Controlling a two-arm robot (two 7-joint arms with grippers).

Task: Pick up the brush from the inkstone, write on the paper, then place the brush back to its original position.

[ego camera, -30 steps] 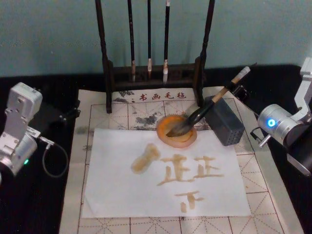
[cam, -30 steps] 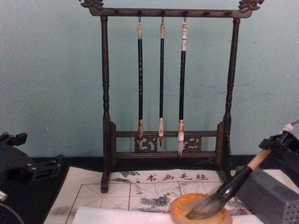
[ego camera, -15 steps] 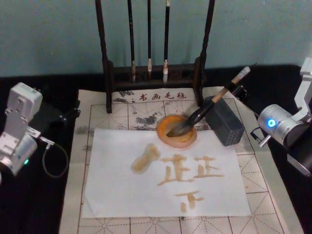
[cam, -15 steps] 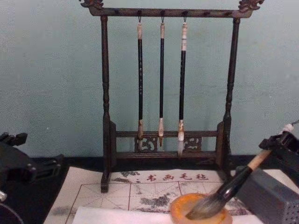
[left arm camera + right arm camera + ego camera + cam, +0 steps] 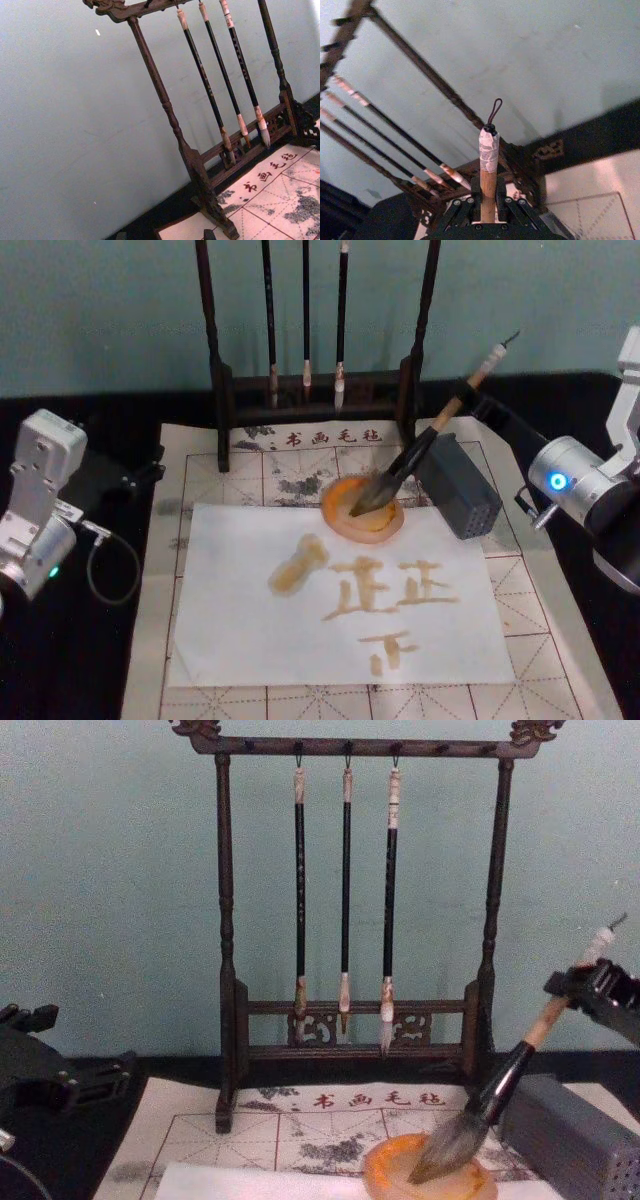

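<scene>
My right gripper is shut on the brush high on its light wooden handle, just below the white-wrapped end. The brush slants down to the left, and its grey bristle head rests in the round orange inkstone. Seen from the chest, the brush stands fairly steep over the inkstone, with the right gripper at the right edge. The white paper in front of the inkstone bears several amber characters and a blot. My left gripper is parked at the left, open and holding nothing.
A dark wooden rack with three thin hanging brushes stands behind the inkstone. A grey perforated box sits just right of the inkstone, under the brush handle. A gridded felt mat lies under everything.
The right gripper has risen with the brush. The handle has lifted off the grey box and now stands steeper, while the bristles stay in the inkstone. The left arm has not moved.
</scene>
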